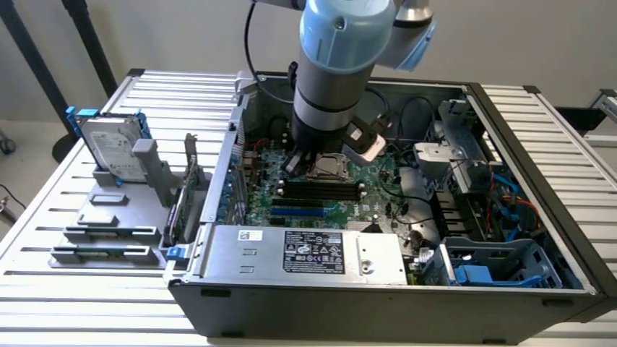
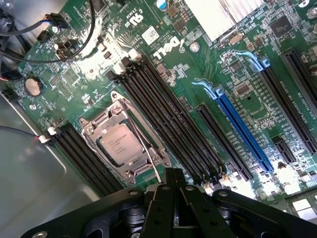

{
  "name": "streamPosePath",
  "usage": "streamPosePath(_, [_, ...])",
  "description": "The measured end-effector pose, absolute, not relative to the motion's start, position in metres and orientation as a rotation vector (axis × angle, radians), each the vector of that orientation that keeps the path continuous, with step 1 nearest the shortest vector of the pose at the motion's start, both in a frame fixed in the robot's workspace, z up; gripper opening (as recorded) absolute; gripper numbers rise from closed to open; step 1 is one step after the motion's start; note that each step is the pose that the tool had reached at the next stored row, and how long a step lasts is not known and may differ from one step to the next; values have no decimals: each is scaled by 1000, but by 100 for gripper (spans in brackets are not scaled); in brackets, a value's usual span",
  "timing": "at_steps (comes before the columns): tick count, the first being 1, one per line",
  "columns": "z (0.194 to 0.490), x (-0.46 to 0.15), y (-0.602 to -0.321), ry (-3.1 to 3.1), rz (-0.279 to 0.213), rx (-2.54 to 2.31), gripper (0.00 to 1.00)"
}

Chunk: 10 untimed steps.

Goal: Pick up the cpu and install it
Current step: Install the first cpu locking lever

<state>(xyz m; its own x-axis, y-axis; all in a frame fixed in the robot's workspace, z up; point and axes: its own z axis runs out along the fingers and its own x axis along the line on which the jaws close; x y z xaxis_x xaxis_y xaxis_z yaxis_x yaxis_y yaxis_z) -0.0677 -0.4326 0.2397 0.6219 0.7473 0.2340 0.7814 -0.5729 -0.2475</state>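
The cpu (image 2: 120, 145), a small square chip with a silvery top, lies flat inside the metal socket frame (image 2: 99, 124) on the green motherboard (image 2: 247, 79). A thin wire lever (image 2: 146, 154) crosses the frame's edge beside it. My gripper (image 2: 173, 174) hovers just off the socket, apart from the chip, its black fingers pressed shut with nothing between them. In the exterior view the arm (image 1: 333, 79) reaches down into the open computer case, and the cpu (image 1: 331, 165) shows right beside the wrist.
Black memory slots (image 2: 171, 124) and a blue slot (image 2: 243, 133) run next to the socket. Cables (image 2: 74, 37) and a heatsink (image 2: 223, 15) lie farther off. A power supply (image 1: 303, 253) fills the case front. A hard drive (image 1: 111, 150) stands on a grey rack at the exterior view's left.
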Motion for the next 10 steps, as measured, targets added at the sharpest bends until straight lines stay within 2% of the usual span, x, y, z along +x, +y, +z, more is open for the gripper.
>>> streamPosePath(10, [240, -64, -429, -1191, -155, -2542, 11])
